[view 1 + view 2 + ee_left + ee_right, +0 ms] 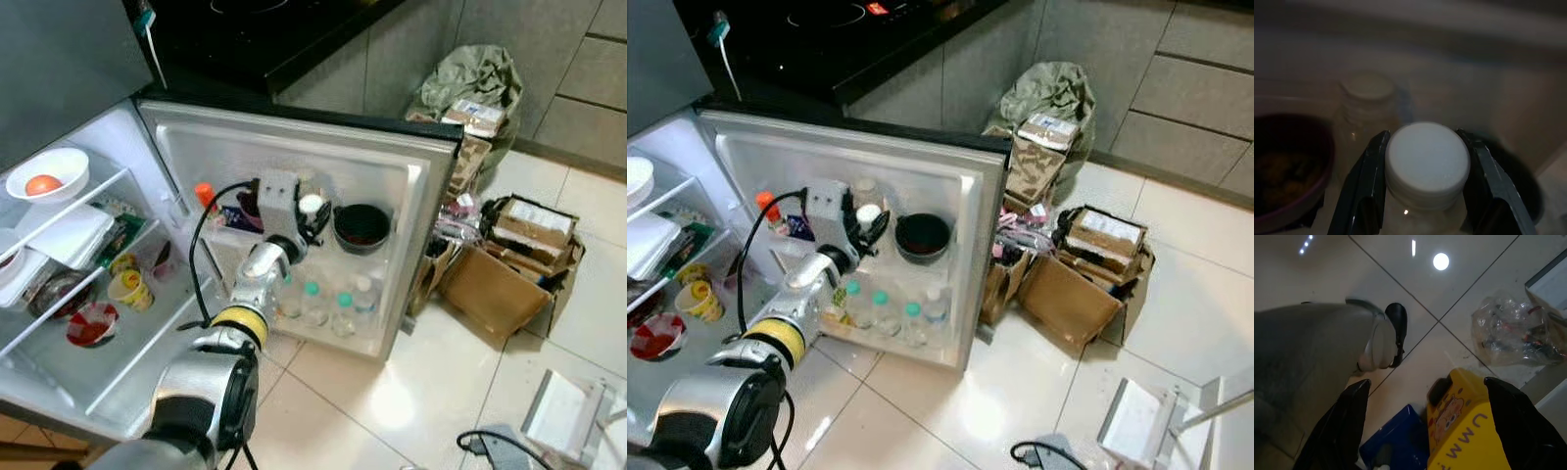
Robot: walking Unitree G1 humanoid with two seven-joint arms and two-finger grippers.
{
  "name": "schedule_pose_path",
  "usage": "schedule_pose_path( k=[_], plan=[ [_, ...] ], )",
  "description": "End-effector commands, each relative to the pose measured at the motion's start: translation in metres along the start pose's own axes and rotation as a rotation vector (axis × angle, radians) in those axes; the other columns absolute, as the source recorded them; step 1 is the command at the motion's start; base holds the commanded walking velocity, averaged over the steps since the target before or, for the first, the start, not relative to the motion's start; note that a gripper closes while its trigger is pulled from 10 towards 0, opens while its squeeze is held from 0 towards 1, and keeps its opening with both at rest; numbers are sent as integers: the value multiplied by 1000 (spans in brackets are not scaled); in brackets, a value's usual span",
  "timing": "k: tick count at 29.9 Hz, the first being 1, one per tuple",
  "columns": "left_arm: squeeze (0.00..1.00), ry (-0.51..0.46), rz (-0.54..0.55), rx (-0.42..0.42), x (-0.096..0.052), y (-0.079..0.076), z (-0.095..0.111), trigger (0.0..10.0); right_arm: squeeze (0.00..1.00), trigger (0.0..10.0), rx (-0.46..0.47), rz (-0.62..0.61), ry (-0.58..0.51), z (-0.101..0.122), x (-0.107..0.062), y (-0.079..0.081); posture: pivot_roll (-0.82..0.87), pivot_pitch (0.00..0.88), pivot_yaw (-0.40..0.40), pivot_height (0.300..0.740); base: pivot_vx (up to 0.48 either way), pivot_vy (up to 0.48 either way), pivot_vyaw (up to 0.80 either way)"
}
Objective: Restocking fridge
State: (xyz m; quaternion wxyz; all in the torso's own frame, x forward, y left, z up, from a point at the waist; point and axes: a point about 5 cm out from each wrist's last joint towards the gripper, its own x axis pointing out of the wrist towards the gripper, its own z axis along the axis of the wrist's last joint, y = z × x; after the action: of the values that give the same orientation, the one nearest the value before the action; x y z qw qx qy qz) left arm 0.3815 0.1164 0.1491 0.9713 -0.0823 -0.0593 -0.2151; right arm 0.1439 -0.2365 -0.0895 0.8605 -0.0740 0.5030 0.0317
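The left gripper (1422,196) is clamped just under the white cap of a clear bottle (1426,164), one black finger (1367,186) on each side of the neck. Seen from the head, that bottle (312,206) is held up at the upper shelf of the open fridge door (411,196), so it sits in the grip rather than on the shelf, though whether its base already rests there I cannot tell.

Just behind the held bottle stands a second clear bottle (1369,98) with a similar pale cap. To one side of the fingers is a dark bowl (361,227) on the same door shelf. Below the gripper, the lower door shelf carries a row of small bottles with teal caps (312,290). Further out, on the fridge's inner shelves, lie a white bowl holding an orange fruit (43,184) and some cups.

The bottle looks like rigid plastic, smooth and likely slippery at the body, and fairly heavy if full. The ribbed neck below the cap gives the fingers a lip to catch on, so that seems the safest hold; squeezing the thin wall lower down would probably deform it.

The right gripper (1425,431) hangs spread wide over the tiled floor, above a yellow box (1464,431).
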Motion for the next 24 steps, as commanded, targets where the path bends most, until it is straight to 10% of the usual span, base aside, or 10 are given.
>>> schedule_pose_path(
  k=[1,15,17,18,24],
  plan=[
    [0,-106,-5,11,-11,20,18,0,0,10000,-10,6,5,0,1,2,-86,65,31,740,0,0,0],
    [0,-361,-195,0,-22,24,86,0,0,10000,-23,15,-30,20,5,4,-59,11,22,740,0,0,0],
    [0,-363,-303,21,-29,17,93,4275,0,10000,-21,19,-32,22,5,5,-52,6,22,740,0,0,0],
    [0,-350,-332,24,-33,18,92,10000,0,10000,-21,23,-31,23,5,6,-46,2,20,740,0,0,0],
    [0,-249,-476,-56,-58,19,74,10000,0,10000,-26,34,-10,19,6,11,-41,0,20,740,0,0,0]
  ],
)
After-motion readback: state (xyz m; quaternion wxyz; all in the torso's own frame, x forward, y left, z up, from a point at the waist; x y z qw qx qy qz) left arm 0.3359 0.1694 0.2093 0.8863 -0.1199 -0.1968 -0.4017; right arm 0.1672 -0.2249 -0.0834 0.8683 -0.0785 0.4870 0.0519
